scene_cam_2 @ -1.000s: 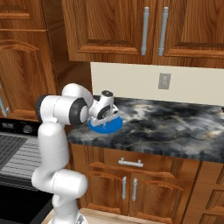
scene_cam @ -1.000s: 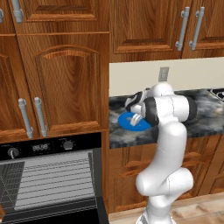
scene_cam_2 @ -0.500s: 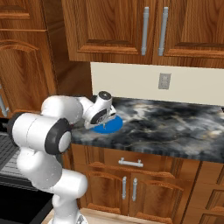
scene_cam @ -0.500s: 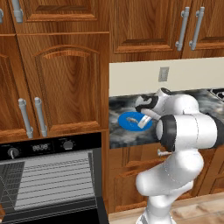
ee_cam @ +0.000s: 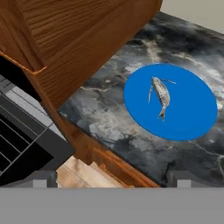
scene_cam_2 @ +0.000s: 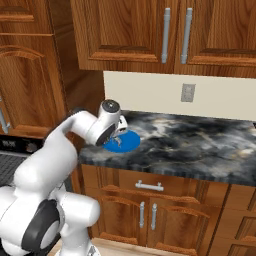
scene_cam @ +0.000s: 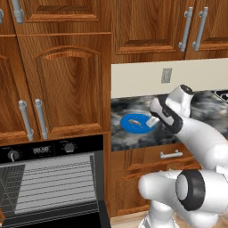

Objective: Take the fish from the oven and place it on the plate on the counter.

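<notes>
The small silver fish (ee_cam: 161,94) lies flat on the round blue plate (ee_cam: 192,111), a little left of its middle. That plate (scene_cam: 127,124) rests on the dark marbled counter (scene_cam: 133,139) next to the tall wooden cabinet. My gripper (ee_cam: 113,179) is open and holds nothing. It hovers back from the plate, over the counter's front edge. In the left base view the gripper (scene_cam: 153,121) sits just right of the fish (scene_cam: 136,122). In the right base view the hand partly covers the plate (scene_cam_2: 126,144). The black oven (scene_cam: 49,187) stands open at lower left, its wire racks showing.
A tall wooden cabinet (scene_cam: 67,84) rises directly left of the plate, above the oven. Upper cabinets (scene_cam_2: 165,35) hang over the counter (scene_cam_2: 200,145). A wall outlet (scene_cam_2: 188,92) is on the backsplash. Drawers with silver handles (scene_cam_2: 149,186) lie below the countertop.
The arm has folded lower and nearer the cameras, and the hand has drawn back from over the plate. The fish stays on the plate and the jaws stay open.
</notes>
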Available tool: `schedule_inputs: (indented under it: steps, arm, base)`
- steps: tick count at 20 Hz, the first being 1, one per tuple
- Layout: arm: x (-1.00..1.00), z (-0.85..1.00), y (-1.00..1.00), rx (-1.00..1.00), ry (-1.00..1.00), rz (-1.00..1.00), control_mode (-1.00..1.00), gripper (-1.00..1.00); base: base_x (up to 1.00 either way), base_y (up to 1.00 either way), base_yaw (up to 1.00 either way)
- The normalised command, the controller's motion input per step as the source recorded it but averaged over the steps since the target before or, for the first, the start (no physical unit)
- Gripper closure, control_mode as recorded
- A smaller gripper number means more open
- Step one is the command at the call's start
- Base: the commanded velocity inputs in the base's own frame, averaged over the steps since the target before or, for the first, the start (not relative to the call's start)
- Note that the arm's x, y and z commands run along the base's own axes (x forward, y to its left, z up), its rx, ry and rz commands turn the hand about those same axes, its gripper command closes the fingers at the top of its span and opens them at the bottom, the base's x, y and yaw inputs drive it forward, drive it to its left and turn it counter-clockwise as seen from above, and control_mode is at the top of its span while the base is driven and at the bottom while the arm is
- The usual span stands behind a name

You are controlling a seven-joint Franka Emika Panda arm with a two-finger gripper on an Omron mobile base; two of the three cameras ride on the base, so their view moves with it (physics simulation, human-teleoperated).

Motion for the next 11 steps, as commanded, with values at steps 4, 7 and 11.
schedule_inputs:
  steps: [4, 7, 11]
  arm:
    - [-0.17, 1.0, 0.0, 0.04, 0.07, -0.11, -1.0, -1.0]
    - [-0.34, 1.0, 0.0, 0.05, 0.18, -0.14, -1.0, -1.0]
    - [-0.65, 0.88, 0.0, 0.05, 0.33, -0.19, -1.0, -1.0]
  base:
    - [0.0, 0.0, 0.0]
    - [0.0, 0.0, 0.0]
    - [0.0, 0.0, 0.0]
